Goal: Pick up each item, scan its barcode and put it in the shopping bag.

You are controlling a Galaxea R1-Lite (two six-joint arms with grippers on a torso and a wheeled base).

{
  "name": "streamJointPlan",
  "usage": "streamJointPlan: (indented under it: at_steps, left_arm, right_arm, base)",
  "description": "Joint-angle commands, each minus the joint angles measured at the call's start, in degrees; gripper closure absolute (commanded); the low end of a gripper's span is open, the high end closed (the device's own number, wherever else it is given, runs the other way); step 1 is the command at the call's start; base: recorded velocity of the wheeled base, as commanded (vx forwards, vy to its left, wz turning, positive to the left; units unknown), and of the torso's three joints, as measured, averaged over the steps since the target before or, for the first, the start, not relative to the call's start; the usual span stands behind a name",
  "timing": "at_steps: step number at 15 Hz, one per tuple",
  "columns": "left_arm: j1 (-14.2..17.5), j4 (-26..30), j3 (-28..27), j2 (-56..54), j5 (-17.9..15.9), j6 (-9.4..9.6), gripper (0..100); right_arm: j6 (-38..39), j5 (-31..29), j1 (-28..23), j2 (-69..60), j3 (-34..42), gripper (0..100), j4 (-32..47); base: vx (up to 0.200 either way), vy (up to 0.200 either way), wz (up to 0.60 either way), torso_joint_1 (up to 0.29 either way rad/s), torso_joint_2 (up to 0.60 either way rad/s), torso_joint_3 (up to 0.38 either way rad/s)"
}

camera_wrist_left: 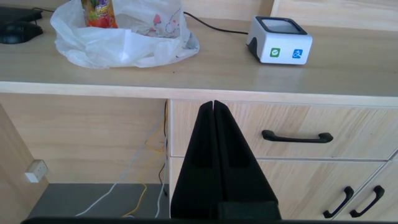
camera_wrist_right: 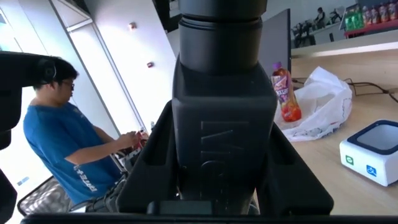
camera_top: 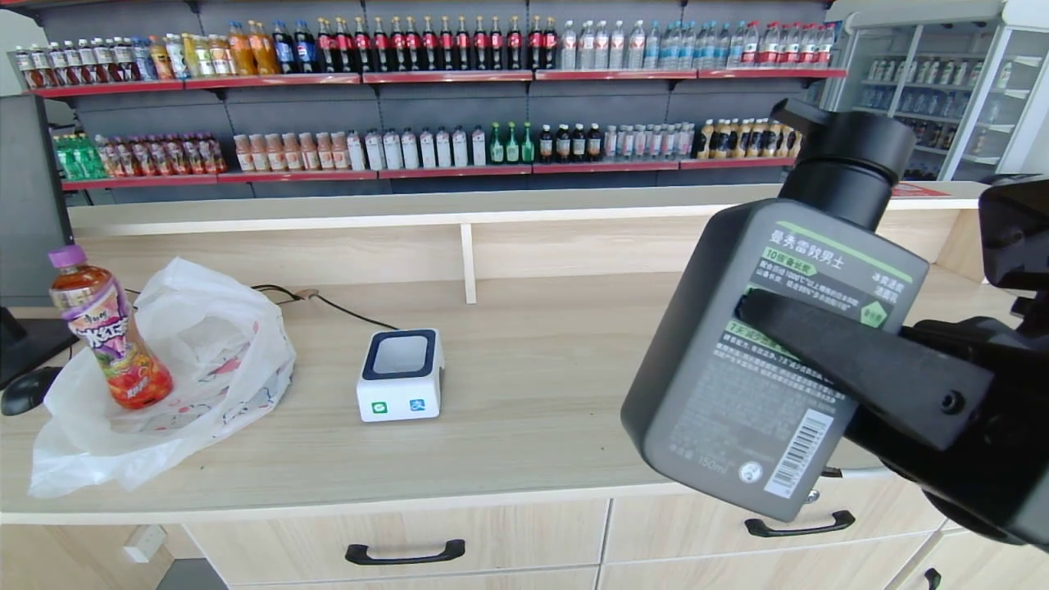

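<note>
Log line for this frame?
right gripper: shut on grey bottle, raised | left gripper: shut, below counter edge | scanner: on counter | drink bottle: at shopping bag

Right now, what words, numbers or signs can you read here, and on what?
"150ml": on the dark bottle, label's bottom corner, beside the barcode.
Rest of that label: "曼秀雷敦男士" at the top, "10倍" below it; body print too small to read surely.
Juice bottle label: blurred.
Scanner: two icons, no words.
Shelf bottles: too small.

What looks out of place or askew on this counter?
Only the drink bottle: it leans tilted amid the crumpled plastic bag rather than standing upright. The scanner sits flat; nothing looks spilled or damaged.
</note>
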Motion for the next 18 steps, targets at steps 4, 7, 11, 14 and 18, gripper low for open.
streamJointPlan:
  at_steps: [4,7,11,14,18]
  left_arm:
    - [0.0,-0.03,0.0,-0.02,0.0,-0.01,100]
    - [0.0,-0.03,0.0,-0.02,0.0,-0.01,100]
    - [0.0,-0.03,0.0,-0.02,0.0,-0.01,100]
    - [0.0,-0.03,0.0,-0.02,0.0,-0.01,100]
    - [0.0,-0.03,0.0,-0.02,0.0,-0.01,100]
  right_arm:
    - [1.85,0.01,1.45,0.0,-1.23,100,-0.06]
    - [2.73,0.01,1.63,-0.7,-1.14,100,-0.06]
    - [3.52,0.01,2.33,-1.67,-0.17,100,-0.06]
    - [2.64,-0.17,1.28,-2.28,0.0,100,-0.06]
    - [-1.66,0.1,-2.94,-0.79,2.02,100,-0.06]
  base:
    - [0.0,0.0,0.0,0.0,0.0,0.0]
    - [0.0,0.0,0.0,0.0,0.0,0.0]
    - [0.0,0.0,0.0,0.0,0.0,0.0]
    - [0.0,0.0,0.0,0.0,0.0,0.0]
    - [0.0,0.0,0.0,0.0,0.0,0.0]
